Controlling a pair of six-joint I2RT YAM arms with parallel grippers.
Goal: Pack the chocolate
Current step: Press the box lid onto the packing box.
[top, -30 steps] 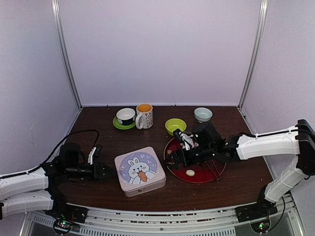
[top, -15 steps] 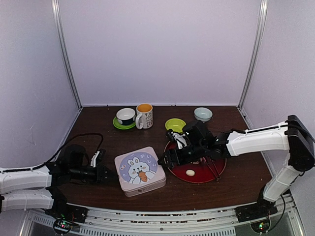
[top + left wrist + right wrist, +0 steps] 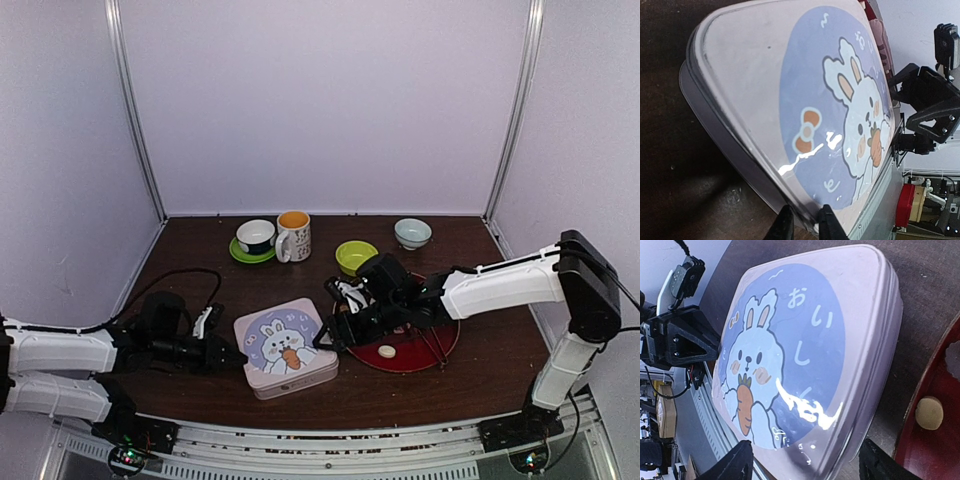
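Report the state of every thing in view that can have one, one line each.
tin: lid on, lying flat.
left pincer: nearly closed, fingertips either side of the tin's lid rim; grip unclear.
right pincer: open, straddling the tin's opposite edge.
red plate: holds a cream chocolate, lying loose.
mug: upright.
cup: upright on green saucer.
green bowl: upright.
pale bowl: upright.

One cream-white chocolate piece point(image 3: 386, 351), small and rounded-oblong, smooth-topped. Lying flat and alone on the near part of the red plate point(image 3: 408, 369), inside the rim and clear of it. Looks tan-cream from the right wrist. Any other pieces on the plate too hidden to make out.
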